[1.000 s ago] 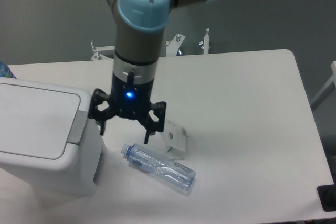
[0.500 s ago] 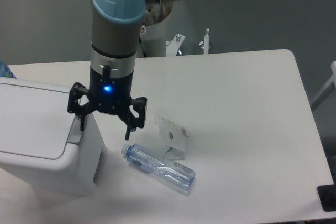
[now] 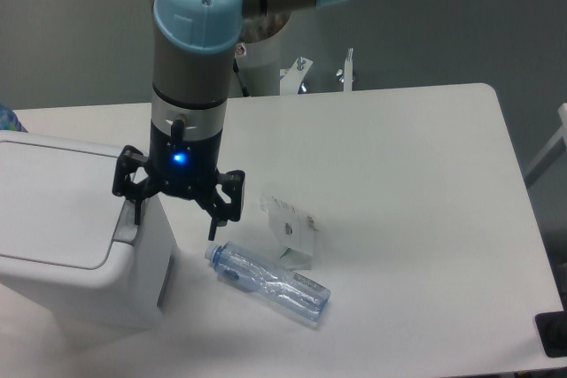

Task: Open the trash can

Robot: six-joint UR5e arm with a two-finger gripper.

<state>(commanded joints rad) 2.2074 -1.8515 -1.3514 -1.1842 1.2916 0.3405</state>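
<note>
**Pincer poised at the bin's push tab, lid not yet open**

The trash can (image 3: 75,236) stands at the left edge of the worktop (image 3: 399,183), its flat lid (image 3: 58,205) lying down and closed. The grey push tab (image 3: 128,214) sits at the rim on the side facing the arm. The pincer (image 3: 173,219) hangs spread wide and holds nothing; its left-hand finger, as the camera sees it, is right at the tab, while the other hangs over bare worktop above the bottle's cap. Whether that finger touches the tab I cannot tell.

The step in hand looks like lining up on the tab. The next move, as I judge it, calls for a short downward press with that one fingertip squarely on the grey tab, kept off the lid panel itself, so that the latch releases and the lid can lift.

Counted: one trash can, one arm with one pincer, one clear crushed plastic bottle (image 3: 270,282) lying on its side beside the bin, and one small white carton (image 3: 292,229) just behind the bottle.
</note>
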